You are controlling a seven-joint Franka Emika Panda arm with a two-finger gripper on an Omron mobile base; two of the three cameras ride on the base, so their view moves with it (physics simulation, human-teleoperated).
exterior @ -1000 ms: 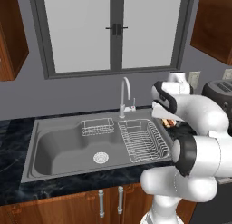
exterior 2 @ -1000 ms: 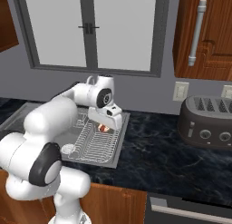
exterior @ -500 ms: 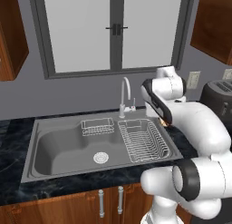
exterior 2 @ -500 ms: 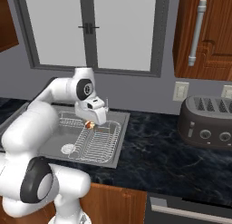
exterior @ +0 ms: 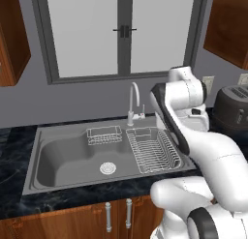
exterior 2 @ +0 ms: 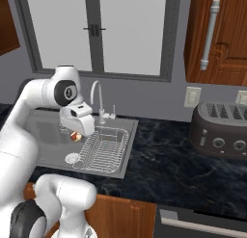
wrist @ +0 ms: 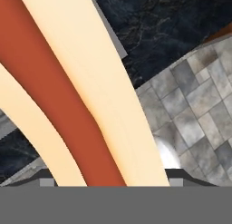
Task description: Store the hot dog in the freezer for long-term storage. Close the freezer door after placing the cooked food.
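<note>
My gripper (exterior 2: 77, 132) hangs in the air on the near side of the sink, shut on the hot dog (exterior 2: 75, 136), which shows as a small reddish-tan lump under the white hand. Seen from the hand, the hot dog (wrist: 68, 91) is very close: tan bun halves with the reddish-brown sausage between them, running from top left to the bottom between my dark fingertips (wrist: 180, 175). In the left base view my own forearm (exterior: 169, 117) hides the hot dog. The freezer and the freezer door are out of view.
A steel sink (exterior: 63, 153) holds a wire dish rack (exterior: 155, 151) and a small basket (exterior: 104, 135), with a faucet (exterior: 131, 100) behind. A dark toaster (exterior 2: 222, 131) stands on the black marble counter (exterior 2: 164, 165). Wooden cabinets (exterior 2: 217, 34) hang above, and grey floor tiles (wrist: 199, 96) lie below.
The arm has swung round with the hot dog held, drawing it back from the dish rack's far end toward me. The sink and counter have stayed put.
</note>
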